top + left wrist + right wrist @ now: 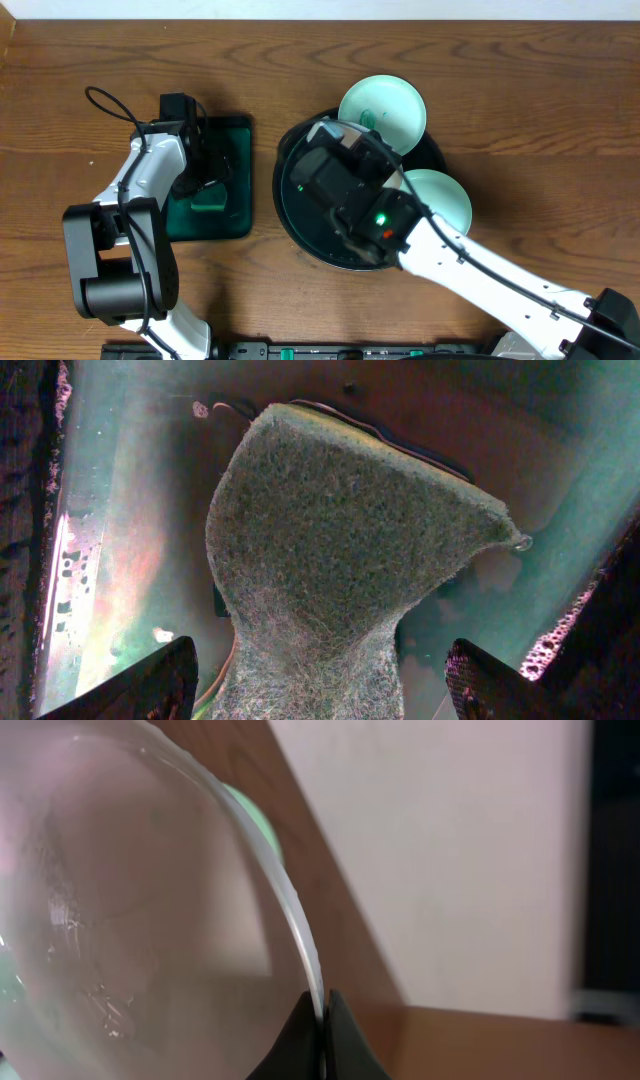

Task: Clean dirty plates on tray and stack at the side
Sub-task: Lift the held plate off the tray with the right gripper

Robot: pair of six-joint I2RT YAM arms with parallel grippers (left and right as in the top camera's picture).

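My right gripper [322, 1020] is shut on the rim of a pale plate [130, 900], which fills the left of the right wrist view, tilted up on edge. Overhead, that gripper [346, 128] sits at the lower left edge of an aqua plate [384, 108] over the back rim of the black tray [285, 200]. A second plate [440, 197] lies at the tray's right side. My left gripper [320, 695] is open and straddles a green scouring sponge [340, 560], with both fingers standing clear of it.
The sponge [210, 198] lies in a dark green rectangular tray [232, 140] left of the black tray. The left arm [140, 190] hangs over it. The right arm [470, 265] crosses the black tray from the lower right. A pale wall stands behind the table.
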